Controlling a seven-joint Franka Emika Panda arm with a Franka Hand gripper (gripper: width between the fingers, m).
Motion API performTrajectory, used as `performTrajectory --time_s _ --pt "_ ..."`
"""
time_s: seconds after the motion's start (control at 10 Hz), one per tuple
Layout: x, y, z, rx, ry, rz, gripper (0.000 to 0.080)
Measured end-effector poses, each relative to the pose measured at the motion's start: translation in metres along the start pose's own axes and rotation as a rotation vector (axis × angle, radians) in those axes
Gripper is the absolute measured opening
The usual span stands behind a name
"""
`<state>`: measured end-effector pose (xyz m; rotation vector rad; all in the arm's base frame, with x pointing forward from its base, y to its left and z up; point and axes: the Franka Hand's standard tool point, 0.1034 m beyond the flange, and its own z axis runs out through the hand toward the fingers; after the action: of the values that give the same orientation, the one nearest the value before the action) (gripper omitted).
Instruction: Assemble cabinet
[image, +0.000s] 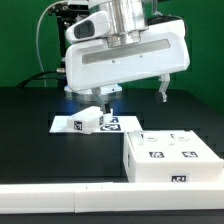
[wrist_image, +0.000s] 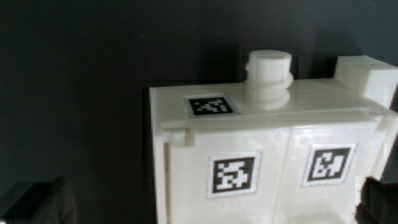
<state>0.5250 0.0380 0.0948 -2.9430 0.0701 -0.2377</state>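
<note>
The white cabinet body lies on the black table at the exterior view's right, with square tags on its top and side. In the wrist view the body fills the middle, showing three tags and a short round peg. A small white tagged piece sits further back to the exterior view's left. My gripper hangs above the table behind the body, open and empty. Its dark fingertips show at the wrist view's two lower corners, wide apart on either side of the body, and the gripper holds nothing.
The marker board lies flat under the small piece. A long plain white rail runs along the table's front edge. A green wall stands behind, and cables hang at the exterior view's upper left.
</note>
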Motion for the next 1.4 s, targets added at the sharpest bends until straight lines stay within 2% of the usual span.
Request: performTrajectory --time_s 0.2,0.4,0.5,0.9,1.1,1.2,1.4 --pt "-0.018 -0.038 0.011 -0.011 0.051 0.1 0.0795" --pt "-0.034 -0.064 0.025 -0.017 0.111 0.084 0.0795" --pt "-0.036 -0.056 0.03 -0.029 0.132 0.052 0.0795" --pt "-0.035 -0.054 0.032 -0.03 0.132 0.058 0.0795" --pt "-0.043 -0.054 0.049 -0.032 0.168 0.058 0.0795" --pt "-0.04 -0.057 0.05 -0.033 0.193 0.036 0.0795" --pt "-0.034 -0.044 0.062 -0.061 0.24 -0.057 0.0795"
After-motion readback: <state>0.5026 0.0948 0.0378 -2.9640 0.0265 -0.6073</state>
